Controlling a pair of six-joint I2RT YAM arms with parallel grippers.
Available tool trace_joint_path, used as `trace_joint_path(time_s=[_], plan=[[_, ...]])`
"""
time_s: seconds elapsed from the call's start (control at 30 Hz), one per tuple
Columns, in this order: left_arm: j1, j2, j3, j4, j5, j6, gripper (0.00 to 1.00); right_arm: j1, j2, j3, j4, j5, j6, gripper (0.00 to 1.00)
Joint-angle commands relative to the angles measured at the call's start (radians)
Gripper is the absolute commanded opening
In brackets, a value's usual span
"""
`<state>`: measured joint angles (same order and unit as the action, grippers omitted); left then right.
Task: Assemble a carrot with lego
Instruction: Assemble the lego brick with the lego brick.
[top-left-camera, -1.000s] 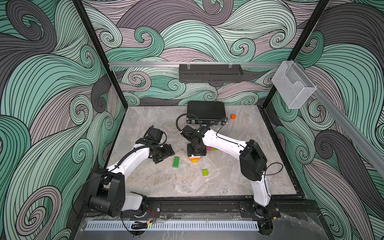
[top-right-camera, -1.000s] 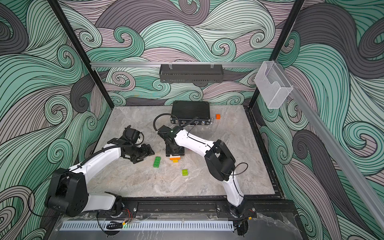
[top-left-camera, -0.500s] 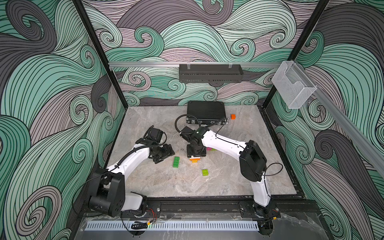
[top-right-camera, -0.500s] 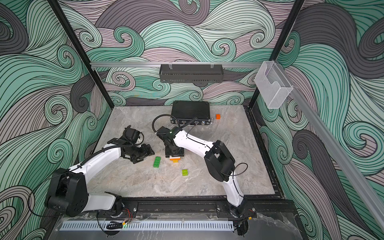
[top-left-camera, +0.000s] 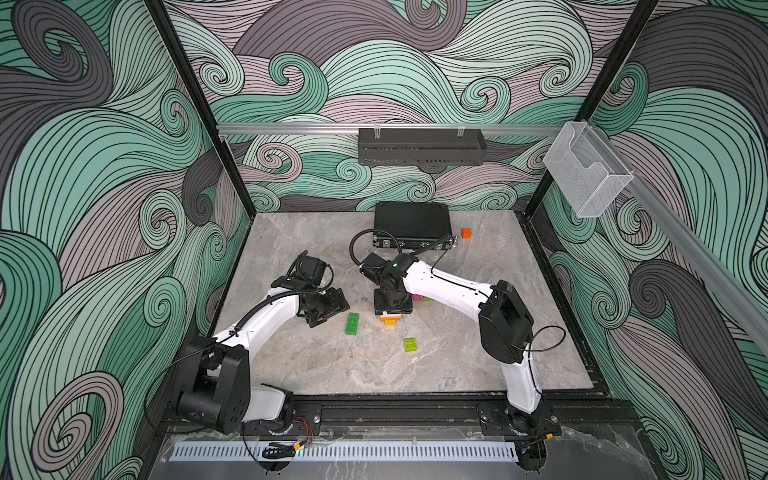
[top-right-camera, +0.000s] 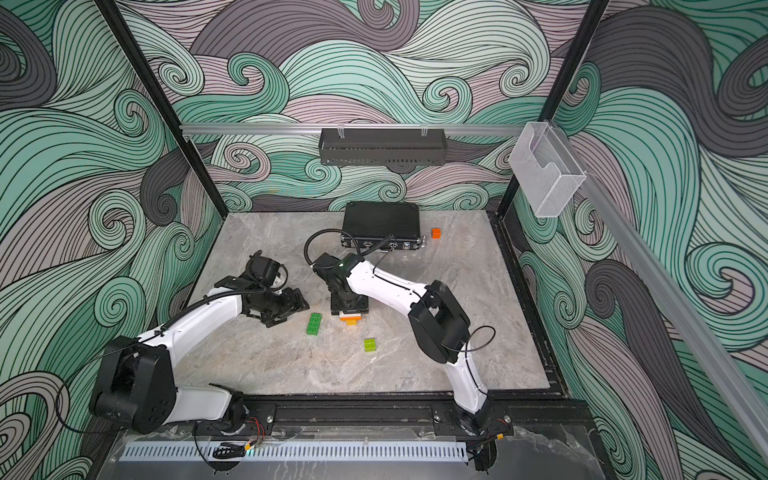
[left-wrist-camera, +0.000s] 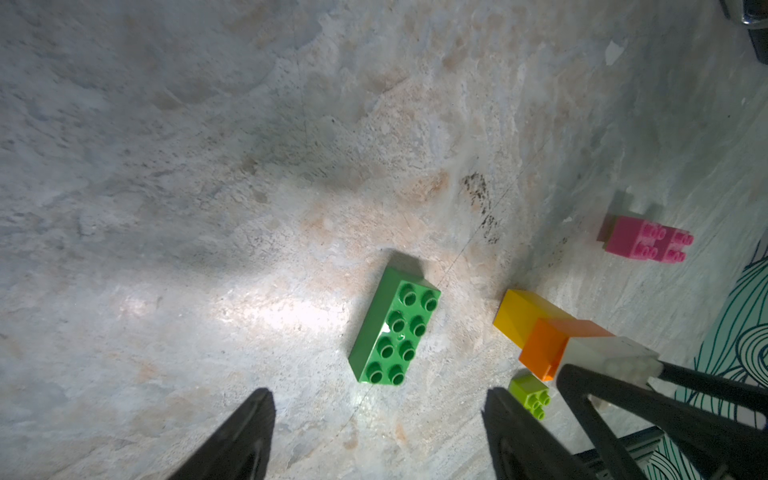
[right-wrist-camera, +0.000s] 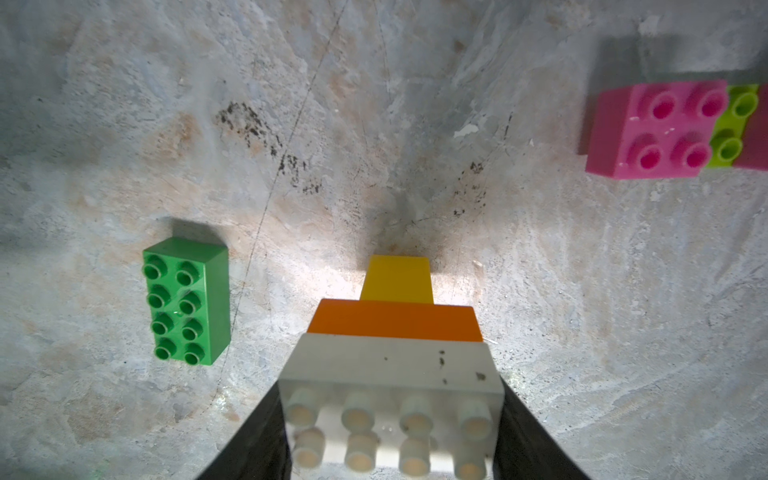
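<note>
Clamping the carrot stack (right-wrist-camera: 395, 322) by its white brick (right-wrist-camera: 390, 363) in the right pincer (top-left-camera: 392, 308); holding the left pincer (left-wrist-camera: 378, 411) agape, empty, near the dark green brick (left-wrist-camera: 395, 330).

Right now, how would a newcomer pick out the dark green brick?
On the grey marble tabletop, look between the open left gripper and the right gripper, which grips a white-orange-yellow stack. The dark green brick lies flat there, studs up, touching nothing. It is the only long brick lying loose; the lime brick nearby is smaller and paler.
</note>
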<state>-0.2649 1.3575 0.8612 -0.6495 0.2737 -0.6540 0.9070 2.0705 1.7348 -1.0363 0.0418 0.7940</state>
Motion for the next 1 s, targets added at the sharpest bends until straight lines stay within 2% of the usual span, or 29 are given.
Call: trace_joint_path(time_s=[0.0, 0.53, 0.97], plan=[[-0.005, -0.003, 0.016, -0.001, 0.005, 0.007, 0.80, 0.003, -0.011, -0.033, -0.013, -0.014, 0.020, 0.43], [-0.005, 0.009, 0.022, -0.002, 0.006, 0.007, 0.80, -0.003, -0.003, -0.081, -0.030, -0.027, 0.066, 0.44], [-0.004, 0.008, 0.022, -0.003, 0.002, 0.003, 0.80, 0.008, 0.001, 0.014, -0.069, 0.001, 0.109, 0.49]])
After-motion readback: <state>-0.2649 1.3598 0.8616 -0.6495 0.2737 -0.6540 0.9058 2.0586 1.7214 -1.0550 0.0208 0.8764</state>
